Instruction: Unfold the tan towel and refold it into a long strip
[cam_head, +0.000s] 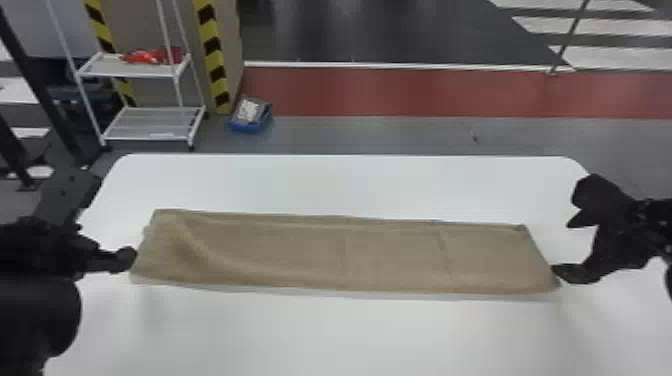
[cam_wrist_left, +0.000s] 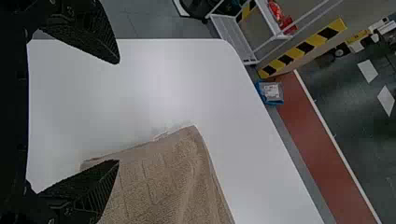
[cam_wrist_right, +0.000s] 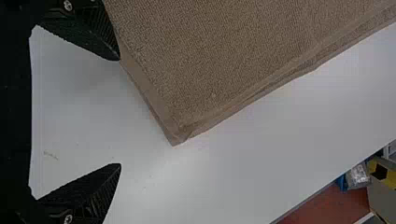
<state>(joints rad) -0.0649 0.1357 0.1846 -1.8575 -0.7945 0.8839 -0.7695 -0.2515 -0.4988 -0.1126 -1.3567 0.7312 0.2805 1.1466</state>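
The tan towel (cam_head: 345, 255) lies on the white table as a long strip running left to right, with a diagonal ripple near its left end. In the head view, my left gripper (cam_head: 114, 259) is at the strip's left end and my right gripper (cam_head: 562, 247) is at its right end. The left wrist view has the left gripper (cam_wrist_left: 118, 111) open, one finger over the edge of the towel (cam_wrist_left: 163, 182). Open as well is the right gripper (cam_wrist_right: 119, 112), with one fingertip at the edge of the towel (cam_wrist_right: 224, 60) and bare table between its fingers.
The white table (cam_head: 330, 185) extends behind and in front of the strip. Beyond it stand a white wire shelf (cam_head: 150, 125) at the back left and a blue box (cam_head: 250, 117) on the floor.
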